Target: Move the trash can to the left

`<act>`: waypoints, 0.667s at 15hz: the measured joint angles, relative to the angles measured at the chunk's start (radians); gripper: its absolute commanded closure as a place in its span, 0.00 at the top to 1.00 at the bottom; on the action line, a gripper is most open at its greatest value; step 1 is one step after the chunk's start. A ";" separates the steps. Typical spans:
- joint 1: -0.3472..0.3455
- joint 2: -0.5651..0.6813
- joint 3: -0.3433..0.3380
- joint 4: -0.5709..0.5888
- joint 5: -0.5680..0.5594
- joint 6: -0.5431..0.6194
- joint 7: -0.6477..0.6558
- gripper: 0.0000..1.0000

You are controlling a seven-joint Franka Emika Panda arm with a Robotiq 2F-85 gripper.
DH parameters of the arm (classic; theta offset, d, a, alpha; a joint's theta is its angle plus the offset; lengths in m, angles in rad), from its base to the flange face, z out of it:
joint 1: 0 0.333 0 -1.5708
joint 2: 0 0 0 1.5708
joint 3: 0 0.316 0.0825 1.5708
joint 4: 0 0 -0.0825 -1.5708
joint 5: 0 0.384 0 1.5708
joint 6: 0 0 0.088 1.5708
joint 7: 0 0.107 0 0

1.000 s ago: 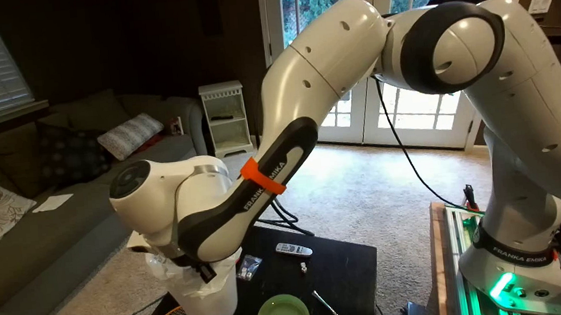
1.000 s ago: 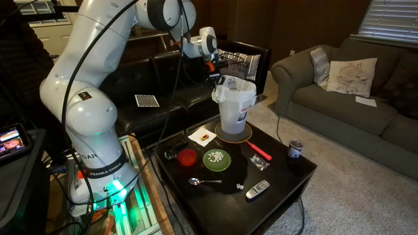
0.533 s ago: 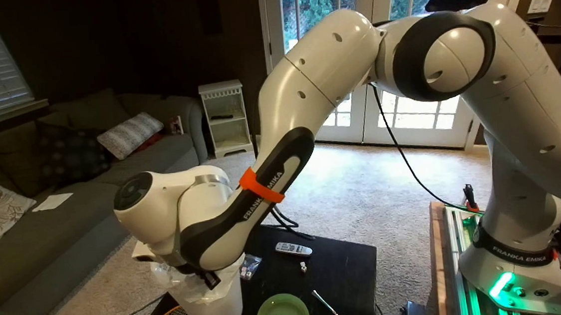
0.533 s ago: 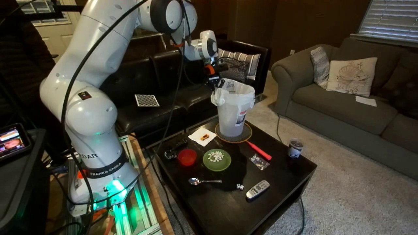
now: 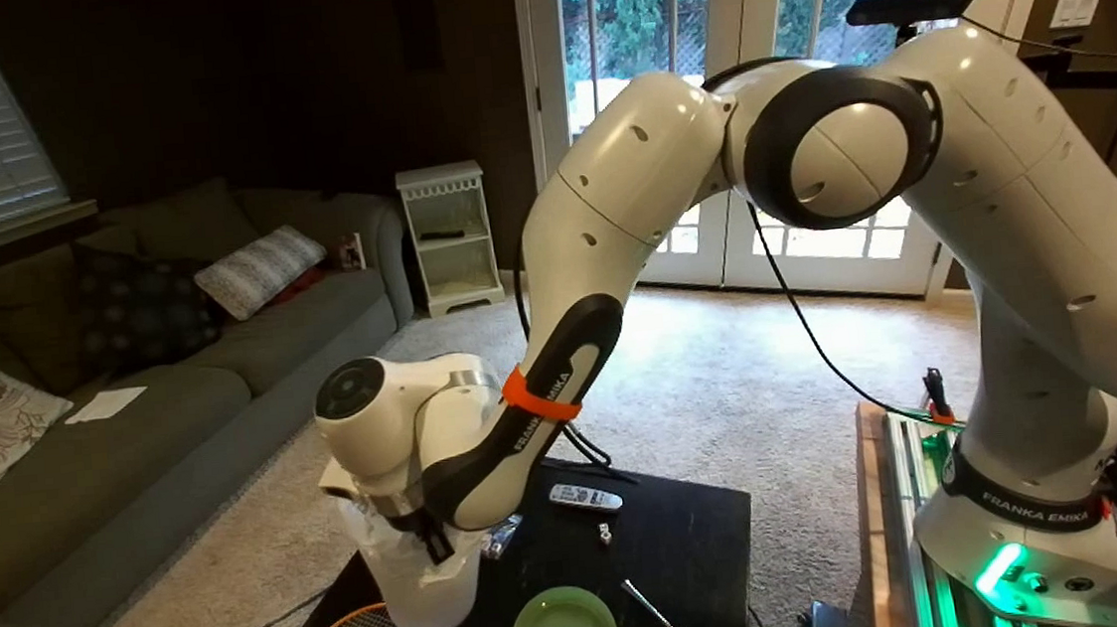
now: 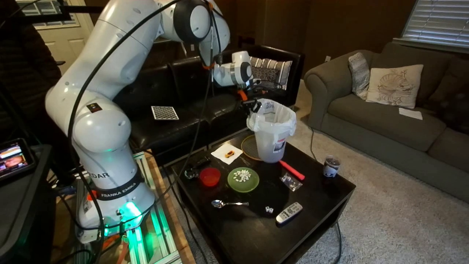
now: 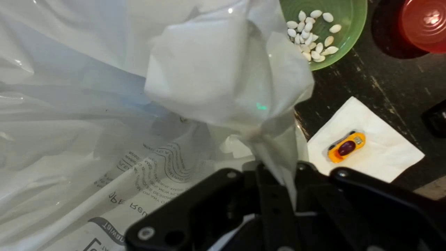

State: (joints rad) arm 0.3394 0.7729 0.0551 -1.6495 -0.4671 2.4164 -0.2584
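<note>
The white trash can (image 6: 269, 143) with its crinkled translucent bag liner is at the back of the dark table. It also shows in an exterior view (image 5: 428, 591), partly behind the arm. Its base overlaps the racket's right edge near the handle; whether it touches the table I cannot tell. My gripper (image 6: 253, 106) is at the can's rim. In the wrist view the fingers (image 7: 278, 170) are shut with folds of the liner (image 7: 205, 66) running between them. The rim under the liner is mostly hidden.
The table (image 6: 234, 227) holds a racket (image 6: 292, 170), green bowl with white pieces (image 6: 243, 185), red bowl (image 6: 210, 177), spoon (image 6: 229, 203), remote (image 6: 289, 213), small packet (image 6: 291, 181), cup (image 6: 331, 167), and toy car (image 6: 229, 154) on a napkin (image 6: 221, 153).
The arm lowers and shifts, carrying the trash can rightward and lower in an exterior view, off most of the racket's head. The gripper stays shut at the rim.
</note>
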 measured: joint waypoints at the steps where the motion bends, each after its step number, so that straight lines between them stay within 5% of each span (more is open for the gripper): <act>1: -0.011 -0.002 -0.008 -0.015 0.000 0.023 0.007 0.01; 10: -0.101 -0.001 0.002 -0.115 0.014 0.055 0.010 0.01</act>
State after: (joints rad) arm 0.2387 0.7721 0.0569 -1.7642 -0.4532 2.4716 -0.2487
